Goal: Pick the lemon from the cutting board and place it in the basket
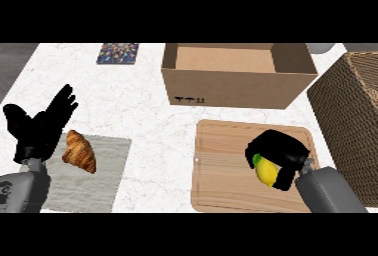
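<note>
Right hand (279,147) clasped round lemon (266,173) near right edge of cutting board (221,175), basket (354,110) just beside.

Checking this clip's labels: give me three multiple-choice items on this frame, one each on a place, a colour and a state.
1. The croissant lies where from the cutting board? A left B right C on it
2. The lemon is? A red B yellow C blue
3. The right hand is? A open B shut, empty C fingers curled round the lemon
Answers: A, it lies on a grey mat at the left; B, yellow shows under the hand; C, black fingers wrap it.
</note>
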You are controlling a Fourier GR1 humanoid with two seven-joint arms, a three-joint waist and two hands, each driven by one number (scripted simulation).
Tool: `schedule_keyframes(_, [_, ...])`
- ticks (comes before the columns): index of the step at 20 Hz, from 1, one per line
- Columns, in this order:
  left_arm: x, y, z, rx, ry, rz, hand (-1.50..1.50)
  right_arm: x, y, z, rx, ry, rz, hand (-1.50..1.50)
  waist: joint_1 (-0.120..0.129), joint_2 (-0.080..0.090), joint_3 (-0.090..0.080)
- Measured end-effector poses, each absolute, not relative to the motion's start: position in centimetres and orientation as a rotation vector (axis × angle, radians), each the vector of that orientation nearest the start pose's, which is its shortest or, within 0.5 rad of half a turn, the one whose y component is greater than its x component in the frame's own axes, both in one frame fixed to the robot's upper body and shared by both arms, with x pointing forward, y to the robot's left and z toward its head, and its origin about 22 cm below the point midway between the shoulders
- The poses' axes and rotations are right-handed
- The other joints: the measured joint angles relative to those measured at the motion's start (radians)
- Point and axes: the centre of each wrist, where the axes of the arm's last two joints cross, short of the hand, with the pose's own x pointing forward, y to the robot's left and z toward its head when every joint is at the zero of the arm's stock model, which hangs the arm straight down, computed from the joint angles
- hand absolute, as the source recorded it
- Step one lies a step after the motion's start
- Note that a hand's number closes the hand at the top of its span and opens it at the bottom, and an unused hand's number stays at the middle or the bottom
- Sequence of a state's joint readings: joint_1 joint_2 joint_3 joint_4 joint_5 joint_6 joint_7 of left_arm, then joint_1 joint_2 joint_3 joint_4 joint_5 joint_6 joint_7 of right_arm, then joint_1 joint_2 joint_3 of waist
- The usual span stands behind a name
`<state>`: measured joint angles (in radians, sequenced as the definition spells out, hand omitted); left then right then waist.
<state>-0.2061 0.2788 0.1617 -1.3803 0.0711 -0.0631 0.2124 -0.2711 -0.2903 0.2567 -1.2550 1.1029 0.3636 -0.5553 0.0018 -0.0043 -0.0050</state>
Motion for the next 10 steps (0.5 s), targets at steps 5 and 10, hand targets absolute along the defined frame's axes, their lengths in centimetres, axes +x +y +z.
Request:
schedule_keyframes(5, [28.7, 31.8, 3.3, 0.194, -1.384, -0.067, 0.0, 30.6, -22.4, -0.5, -0.316, -1.367, 1.687, 1.5, 0.001, 0.0, -0.004])
schedule_keyframes(10, [28.6, 32.1, 3.4, 0.206, -1.386, -0.053, 0.0, 31.9, -24.2, -0.2, -0.598, -1.215, 1.213, 1.5, -0.034, 0.008, 0.0])
